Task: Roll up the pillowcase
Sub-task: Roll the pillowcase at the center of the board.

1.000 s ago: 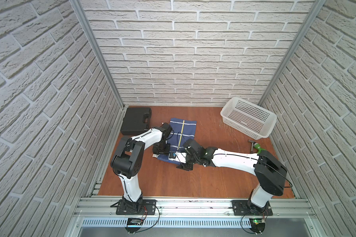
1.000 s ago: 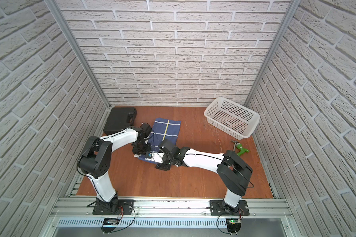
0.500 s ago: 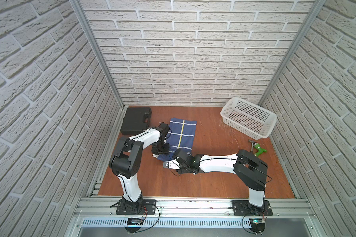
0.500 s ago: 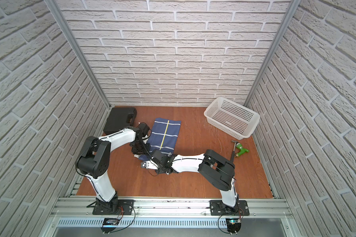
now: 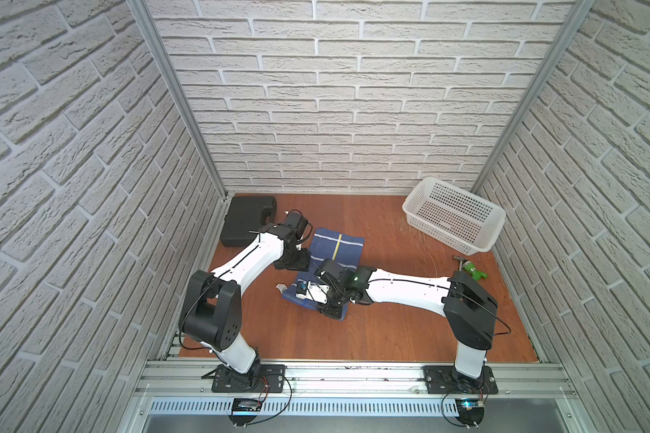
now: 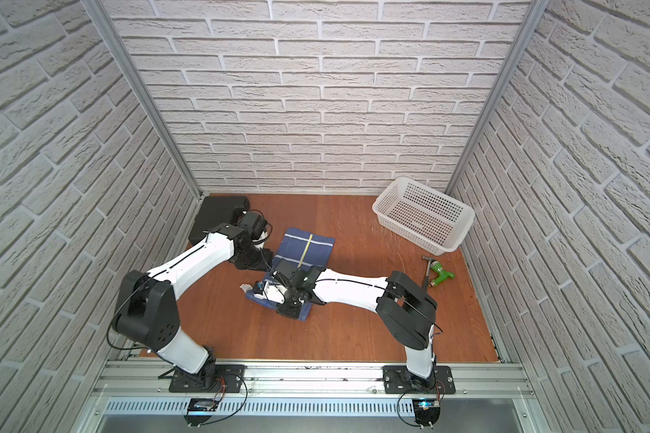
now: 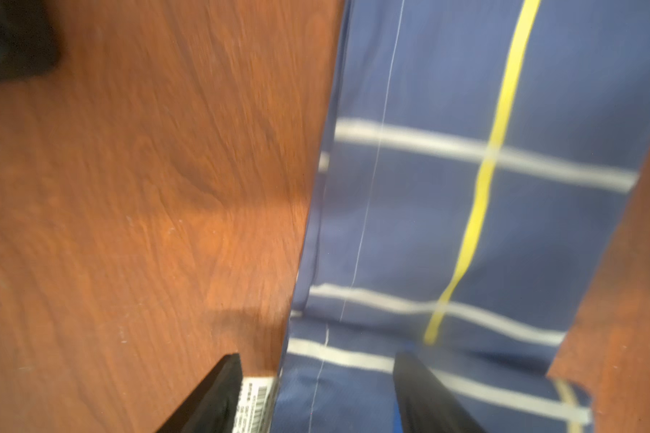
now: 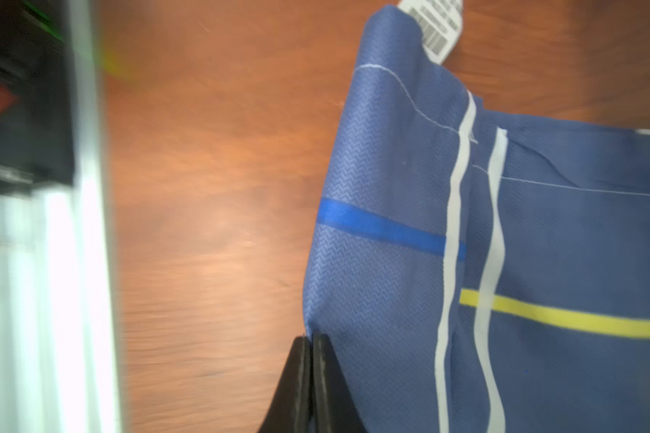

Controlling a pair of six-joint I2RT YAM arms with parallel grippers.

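Note:
The navy-blue pillowcase [image 5: 340, 245], with white stripes and a yellow line, lies folded on the wooden table, its far part flat. Its near end [image 5: 308, 298] is turned over into a thick fold with a white label [image 5: 280, 298] at the left corner. My right gripper [image 8: 310, 343] is shut, pinching the fold's edge at its right end [image 6: 291, 309]. My left gripper [image 7: 316, 375] is open over the cloth's left edge. One finger [image 7: 218, 397] is over the wood by the label [image 7: 258, 401], the other finger [image 7: 424, 397] over the cloth.
A white perforated basket [image 5: 453, 221] stands at the back right. A black case [image 5: 246, 221] lies at the back left, close behind my left wrist. A small hammer [image 5: 460, 260] and a green toy drill [image 5: 475, 273] lie by the right wall. An aluminium rail [image 5: 353, 375] borders the front.
My right jaws have closed on the fold's edge, and that arm has shifted a little along the near end. My left jaws have opened wider beside the cloth.

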